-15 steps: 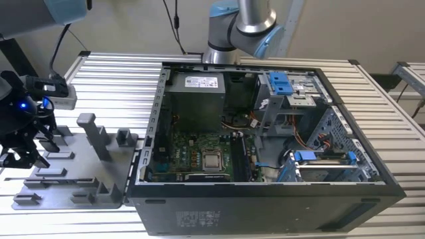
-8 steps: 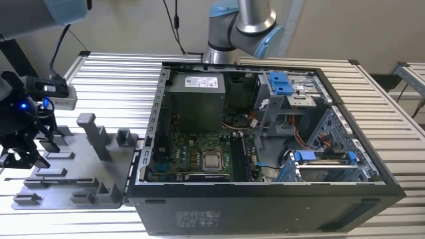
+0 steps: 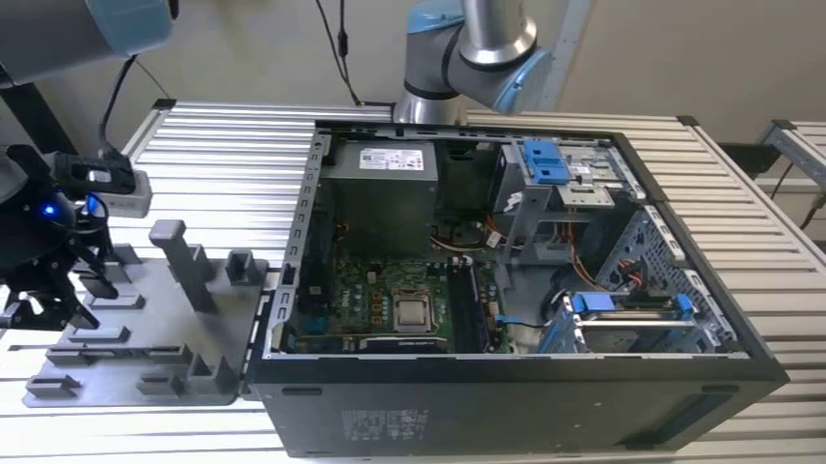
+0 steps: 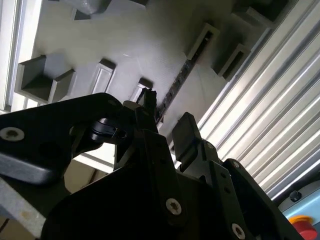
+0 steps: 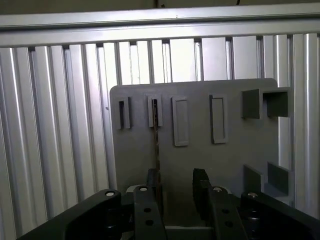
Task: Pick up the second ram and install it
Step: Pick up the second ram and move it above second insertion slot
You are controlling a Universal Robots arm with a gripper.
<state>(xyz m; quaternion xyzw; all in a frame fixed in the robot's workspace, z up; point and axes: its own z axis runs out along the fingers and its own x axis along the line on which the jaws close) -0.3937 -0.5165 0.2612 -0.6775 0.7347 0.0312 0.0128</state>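
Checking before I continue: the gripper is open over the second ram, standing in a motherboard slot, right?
No. The gripper is open over the second ram, but it stands in the grey holder plate's slot; see the first wrist view.

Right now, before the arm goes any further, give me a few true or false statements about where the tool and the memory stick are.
1. The tool is open, its fingers apart. True.
2. The computer case lies open with the motherboard exposed. True.
3. The second ram sits in the motherboard. False: it stands on edge in a slot of the grey fixture, close beside one finger of the tool.
4. The tool is inside the computer case. False: it hangs over the grey fixture, on the exterior view's left of the case.
5. The grey fixture rests on the slatted table. True.
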